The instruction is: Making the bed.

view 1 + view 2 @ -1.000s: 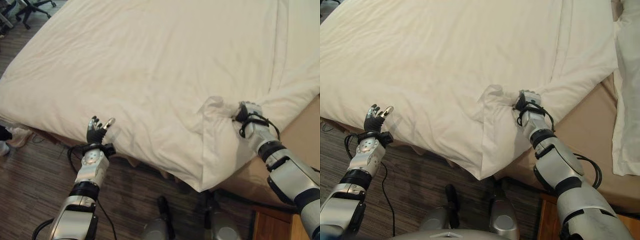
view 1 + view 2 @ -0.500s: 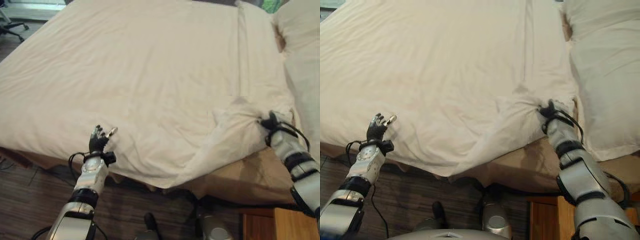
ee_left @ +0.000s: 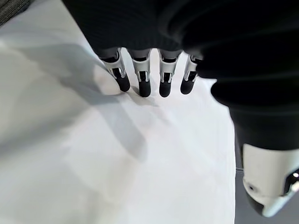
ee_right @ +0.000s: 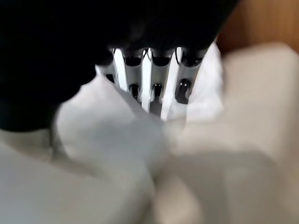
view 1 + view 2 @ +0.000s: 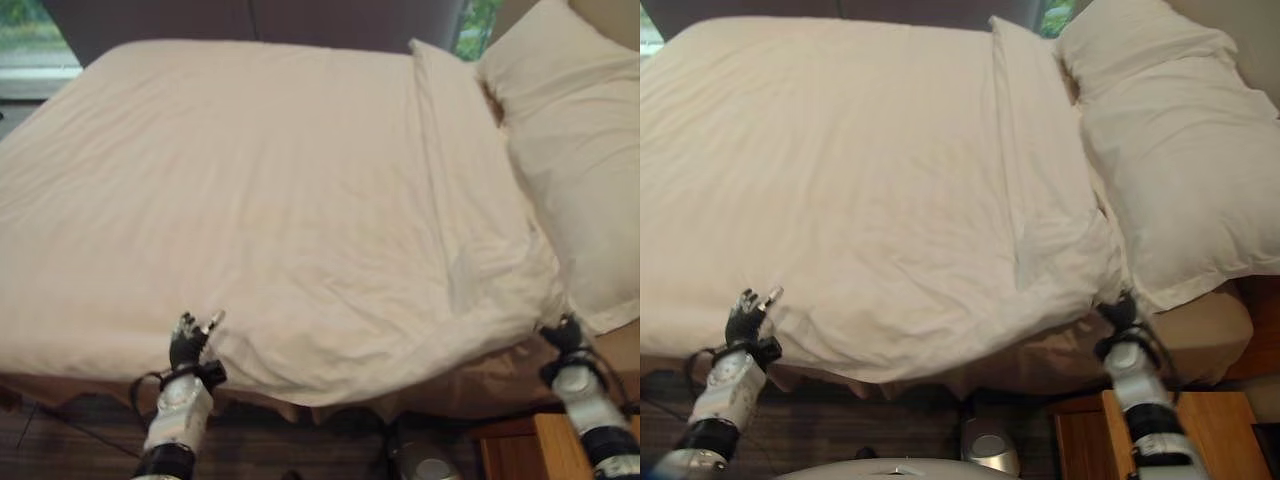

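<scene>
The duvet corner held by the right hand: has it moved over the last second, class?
Yes. The duvet corner, gripped by the right hand, has been pulled up the bed toward the pillow, which it now meets.

bedroom, likely home or hotel room, wide bed [image 5: 60,385] with white duvet [image 5: 250,200] spread across it, white pillow [image 5: 1170,150] at the head end, wooden nightstand [image 5: 1210,425] beside the bed, window with greenery [image 5: 470,25] behind, dark wood-look floor [image 5: 840,435]

No text, label, number or sign can be read anywhere. The wide white quilted duvet [image 5: 260,200] and the plump white fabric pillows [image 5: 1170,150] are plain, with no print on them.
</scene>
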Tool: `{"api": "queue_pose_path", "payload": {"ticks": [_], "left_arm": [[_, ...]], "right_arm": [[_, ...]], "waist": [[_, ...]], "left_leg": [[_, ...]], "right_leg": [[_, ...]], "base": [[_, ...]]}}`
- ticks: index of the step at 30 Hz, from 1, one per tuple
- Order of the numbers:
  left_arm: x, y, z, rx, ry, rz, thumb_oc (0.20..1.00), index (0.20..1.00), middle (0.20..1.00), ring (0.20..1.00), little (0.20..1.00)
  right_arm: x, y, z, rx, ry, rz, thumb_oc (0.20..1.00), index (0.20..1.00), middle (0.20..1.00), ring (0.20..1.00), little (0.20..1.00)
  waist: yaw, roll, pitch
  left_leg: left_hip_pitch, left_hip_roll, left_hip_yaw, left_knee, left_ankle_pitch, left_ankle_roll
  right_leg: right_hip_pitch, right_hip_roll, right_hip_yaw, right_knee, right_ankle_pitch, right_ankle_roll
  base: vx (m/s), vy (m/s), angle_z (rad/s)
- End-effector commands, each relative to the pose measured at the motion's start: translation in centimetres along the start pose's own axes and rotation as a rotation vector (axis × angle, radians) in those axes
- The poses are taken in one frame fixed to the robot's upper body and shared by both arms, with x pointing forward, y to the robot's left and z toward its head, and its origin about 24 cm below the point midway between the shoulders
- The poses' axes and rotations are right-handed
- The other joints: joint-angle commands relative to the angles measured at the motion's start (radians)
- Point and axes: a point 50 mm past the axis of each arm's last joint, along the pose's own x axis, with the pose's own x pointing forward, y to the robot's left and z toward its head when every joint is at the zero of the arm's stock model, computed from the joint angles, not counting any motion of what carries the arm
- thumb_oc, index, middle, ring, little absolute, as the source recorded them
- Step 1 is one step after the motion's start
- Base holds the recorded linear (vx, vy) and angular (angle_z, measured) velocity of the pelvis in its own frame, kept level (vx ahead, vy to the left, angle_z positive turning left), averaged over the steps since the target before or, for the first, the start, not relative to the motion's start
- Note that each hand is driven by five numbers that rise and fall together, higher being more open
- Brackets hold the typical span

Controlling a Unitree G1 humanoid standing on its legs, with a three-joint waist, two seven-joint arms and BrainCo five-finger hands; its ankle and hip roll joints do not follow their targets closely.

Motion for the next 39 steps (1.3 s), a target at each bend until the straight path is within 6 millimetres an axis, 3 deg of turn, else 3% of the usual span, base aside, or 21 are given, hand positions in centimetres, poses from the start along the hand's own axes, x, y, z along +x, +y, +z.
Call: {"api": "queue_pose_path", "payload": {"ticks": [1,2,3,4,7,9,16,21,22,23,24,25,26,27,29,30,31,33,35,36,39], "left_arm": [[0.7,-1.3,0.7,0.043,-0.021,-0.004,1.0,1.0,1.0,1.0,1.0],[0.6,-1.6,0.6,0.041,-0.02,-0.007,1.0,1.0,1.0,1.0,1.0],[0.5,-2.2,0.4,0.052,-0.013,-0.02,1.0,1.0,1.0,1.0,1.0],[0.5,-2.2,0.4,0.053,-0.013,-0.02,1.0,1.0,1.0,1.0,1.0],[0.3,-2.5,0.0,0.06,-0.004,-0.038,1.0,1.0,1.0,1.0,1.0],[0.1,-2.4,-0.2,0.064,0.004,-0.043,1.0,1.0,1.0,1.0,1.0],[-0.5,-2.6,-1.2,0.073,0.026,-0.083,1.0,1.0,1.0,1.0,1.0],[-0.6,-0.6,-0.6,0.073,0.004,-0.059,1.0,1.0,1.0,1.0,1.0],[-0.5,-0.3,-0.3,0.071,-0.008,-0.046,1.0,1.0,1.0,1.0,1.0],[-0.5,-0.3,-0.3,0.071,-0.008,-0.046,1.0,1.0,1.0,1.0,1.0],[-0.7,0.3,0.0,0.075,-0.02,-0.028,1.0,1.0,1.0,1.0,1.0],[-0.9,0.4,-0.2,0.08,-0.015,-0.019,1.0,1.0,1.0,1.0,1.0],[-1.0,0.4,-0.2,0.096,-0.02,-0.015,1.0,1.0,1.0,1.0,1.0],[-1.1,0.5,-0.2,0.097,-0.022,-0.01,1.0,1.0,1.0,1.0,1.0],[-1.2,0.4,-0.4,0.101,-0.023,-0.003,1.0,1.0,1.0,1.0,1.0],[-1.2,0.4,-0.4,0.102,-0.023,-0.003,1.0,1.0,1.0,1.0,1.0],[-1.3,-0.1,-0.4,0.093,-0.03,-0.009,1.0,1.0,1.0,1.0,1.0],[-1.5,-0.5,-0.5,0.093,-0.036,-0.028,1.0,1.0,1.0,1.0,1.0],[-1.9,-1.2,-0.6,0.096,-0.039,-0.064,1.0,1.0,1.0,1.0,1.0],[-1.9,-1.1,-0.6,0.096,-0.04,-0.062,1.0,1.0,1.0,1.0,1.0],[-2.1,-1.6,-0.6,0.08,-0.039,-0.086,1.0,1.0,1.0,1.0,1.0]], "right_arm": [[-4.6,3.8,-9.3,-0.272,0.357,0.178,1.0,1.0,1.0,1.0,1.0],[-5.8,4.8,-10.4,-0.279,0.413,0.219,1.0,1.0,1.0,1.0,1.0],[-8.5,6.1,-13.0,-0.282,0.561,0.288,1.0,1.0,1.0,1.0,1.0],[-8.5,6.1,-13.0,-0.281,0.561,0.288,1.0,1.0,1.0,1.0,1.0],[-12.2,6.7,-16.2,-0.275,0.766,0.361,1.0,1.0,1.0,1.0,1.0],[-13.1,6.4,-17.1,-0.253,0.842,0.361,1.0,1.0,1.0,1.0,1.0],[-11.6,3.8,-17.6,-0.267,0.868,0.276,1.0,1.0,1.0,1.0,1.0],[-8.6,-0.5,-17.5,-0.227,0.815,0.128,1.0,1.0,1.0,1.0,1.0],[-7.1,-1.4,-16.4,-0.214,0.731,0.083,1.0,1.0,1.0,1.0,1.0],[-7.1,-1.4,-16.4,-0.214,0.732,0.083,1.0,1.0,1.0,1.0,1.0],[-3.6,-3.8,-12.4,-0.165,0.487,-0.035,1.0,1.0,1.0,1.0,1.0],[-2.3,-5.7,-9.8,-0.15,0.345,-0.111,0.887,0.887,0.887,0.887,0.887],[-1.6,-7.9,-6.9,-0.141,0.196,-0.202,0.313,0.313,0.313,0.313,0.313],[-1.4,-9.4,-5.2,-0.147,0.114,-0.27,0.2,0.2,0.2,0.2,0.2],[-1.5,-12.7,-1.0,-0.144,-0.075,-0.435,0.2,0.2,0.2,0.2,0.2],[-1.5,-12.7,-1.0,-0.144,-0.073,-0.435,0.2,0.2,0.2,0.2,0.2],[-1.8,-14.7,2.8,-0.127,-0.231,-0.576,0.2,0.2,0.2,0.2,0.2],[-2.2,-15.6,5.8,-0.106,-0.342,-0.645,0.2,0.2,0.2,0.2,0.2],[-2.6,-15.6,9.1,0.002,-0.463,-0.675,0.2,0.2,0.2,0.2,0.2],[-2.6,-15.5,9.1,0.005,-0.464,-0.674,0.2,0.2,0.2,0.2,0.2],[-2.7,-13.3,11.1,0.513,-0.533,-0.54,0.2,0.2,0.2,0.2,0.2]], "waist": [[-0.06,0.002,0.022],[-0.061,0.002,0.022],[-0.06,0.002,0.019],[-0.06,0.002,0.02],[-0.055,-0.004,0.017],[-0.05,-0.008,0.017],[-0.03,-0.034,0.022],[-0.017,-0.064,0.021],[-0.019,-0.071,0.019],[-0.019,-0.071,0.019],[-0.027,-0.082,0.021],[-0.034,-0.088,0.016],[-0.043,-0.09,0.012],[-0.048,-0.089,0.011],[-0.056,-0.085,0.002],[-0.055,-0.085,0.0],[-0.054,-0.079,-0.005],[-0.05,-0.076,-0.012],[-0.039,-0.078,-0.023],[-0.04,-0.079,-0.023],[-0.036,-0.08,-0.027]], "left_leg": [[-0.015,0.026,-0.033,0.012,-0.032,0.013],[-0.013,0.026,-0.036,0.013,-0.032,0.013],[-0.012,0.025,-0.043,0.012,-0.033,0.014],[-0.011,0.025,-0.044,0.012,-0.033,0.014],[-0.008,0.025,-0.052,0.012,-0.036,0.016],[-0.007,0.025,-0.055,0.012,-0.037,0.016],[-0.009,0.029,-0.061,0.012,-0.037,0.015],[-0.016,0.034,-0.063,0.012,-0.033,0.012],[-0.017,0.035,-0.061,0.012,-0.032,0.012],[-0.017,0.035,-0.061,0.012,-0.032,0.012],[-0.01,0.038,-0.055,0.013,-0.038,0.011],[-0.015,0.038,-0.051,0.012,-0.033,0.011],[-0.015,0.039,-0.049,0.012,-0.034,0.011],[-0.01,0.041,-0.047,0.014,-0.041,0.012],[-0.012,0.04,-0.048,0.013,-0.037,0.014],[-0.014,0.04,-0.048,0.013,-0.036,0.015],[-0.012,0.041,-0.051,0.013,-0.038,0.016],[-0.009,0.042,-0.053,0.015,-0.045,0.018],[-0.017,0.043,-0.057,0.012,-0.034,0.019],[-0.018,0.043,-0.057,0.013,-0.033,0.019],[-0.019,0.045,-0.061,0.012,-0.03,0.018]], "right_leg": [[-0.001,-0.097,-0.017,0.017,-0.075,0.079],[0.002,-0.096,-0.017,0.017,-0.077,0.078],[0.009,-0.095,-0.02,0.017,-0.079,0.077],[0.009,-0.096,-0.02,0.017,-0.079,0.077],[0.019,-0.096,-0.03,0.017,-0.083,0.076],[0.023,-0.097,-0.034,0.017,-0.082,0.077],[0.028,-0.101,-0.042,0.017,-0.077,0.08],[0.03,-0.1,-0.05,0.017,-0.072,0.084],[0.028,-0.099,-0.048,0.017,-0.071,0.084],[0.028,-0.099,-0.048,0.017,-0.071,0.084],[0.031,-0.095,-0.043,0.017,-0.072,0.087],[0.024,-0.095,-0.039,0.017,-0.067,0.086],[0.02,-0.094,-0.036,0.017,-0.066,0.086],[0.023,-0.094,-0.035,0.017,-0.07,0.088],[0.017,-0.094,-0.03,0.017,-0.065,0.086],[0.014,-0.094,-0.029,0.017,-0.064,0.085],[0.016,-0.094,-0.028,0.017,-0.067,0.085],[0.019,-0.093,-0.03,0.018,-0.073,0.086],[0.014,-0.091,-0.029,0.017,-0.067,0.081],[0.013,-0.091,-0.029,0.017,-0.067,0.081],[0.015,-0.089,-0.025,0.017,-0.067,0.079]], "base": [[0.0,0.0,0.0],[0.0,0.0,0.0],[0.0,0.0,0.0],[0.01,0.0,0.1],[0.01,-0.004,0.16],[0.01,-0.006,0.1],[-0.01,-0.004,-0.04],[-0.01,-0.01,-0.02],[0.0,0.0,0.0],[0.0,0.0,0.0],[0.0,0.0,0.0],[-0.01,0.016,-0.05],[0.01,0.025,-0.14],[0.03,0.036,-0.15],[0.01,0.016,-0.04],[0.0,0.033,-0.02],[0.01,0.032,-0.04],[0.02,0.024,-0.01],[0.0,0.0,0.0],[0.0,0.0,0.0],[0.0,0.0,0.0]]}}
